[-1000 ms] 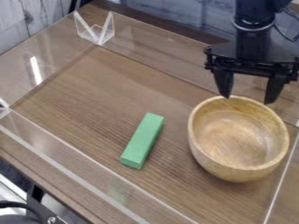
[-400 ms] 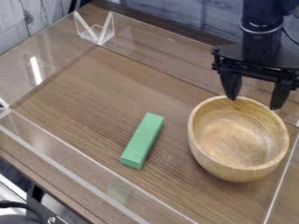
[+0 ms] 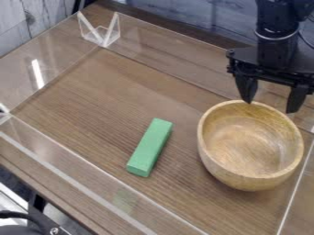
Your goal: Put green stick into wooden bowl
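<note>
The green stick [image 3: 150, 147] lies flat on the wooden tabletop near the front, angled slightly, left of the wooden bowl [image 3: 252, 144]. Nothing is inside the bowl, which sits at the right. My gripper [image 3: 276, 93] hangs just above the bowl's far rim, fingers pointing down and spread open, holding nothing. It is well to the right of and behind the stick.
Clear acrylic walls [image 3: 73, 188] fence the tabletop on the front, left and right. A small clear bracket [image 3: 99, 30] stands at the back left corner. Bare wood lies between the stick and the back wall.
The gripper has drifted slightly to the right and a touch lower over the bowl's far rim. Stick and bowl have not moved.
</note>
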Tool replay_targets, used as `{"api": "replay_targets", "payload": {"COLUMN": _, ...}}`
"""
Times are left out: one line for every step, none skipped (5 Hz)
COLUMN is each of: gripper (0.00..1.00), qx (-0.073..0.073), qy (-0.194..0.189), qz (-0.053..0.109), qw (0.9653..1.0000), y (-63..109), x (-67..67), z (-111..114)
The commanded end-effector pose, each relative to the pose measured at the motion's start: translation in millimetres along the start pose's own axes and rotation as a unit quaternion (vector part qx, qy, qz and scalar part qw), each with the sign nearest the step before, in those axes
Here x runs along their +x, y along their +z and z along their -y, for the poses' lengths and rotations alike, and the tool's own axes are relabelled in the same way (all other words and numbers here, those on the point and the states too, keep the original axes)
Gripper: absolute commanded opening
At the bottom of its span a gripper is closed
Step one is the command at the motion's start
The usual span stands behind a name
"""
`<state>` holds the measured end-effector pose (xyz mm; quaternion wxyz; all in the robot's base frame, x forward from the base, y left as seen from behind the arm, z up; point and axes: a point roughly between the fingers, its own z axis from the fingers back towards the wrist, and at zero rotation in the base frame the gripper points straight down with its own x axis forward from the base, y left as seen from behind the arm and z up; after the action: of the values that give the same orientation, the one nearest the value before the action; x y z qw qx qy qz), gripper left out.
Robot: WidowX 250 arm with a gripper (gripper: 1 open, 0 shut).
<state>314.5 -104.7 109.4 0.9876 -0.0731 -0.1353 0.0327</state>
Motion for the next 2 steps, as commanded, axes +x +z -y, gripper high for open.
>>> {"api": "replay_targets", "payload": {"gripper": 1.0, "qx": 0.001, "qy": -0.007, "qz": -0.002, "qw": 1.0, "y": 7.1, "x": 4.4, "z": -5.5}}
{"api": "replay_targets", "payload": {"gripper": 1.0, "qx": 0.014, "qy": 0.012, "qz": -0.014, "qw": 0.9997, "y": 0.7, "x": -1.1, "z": -22.8}}
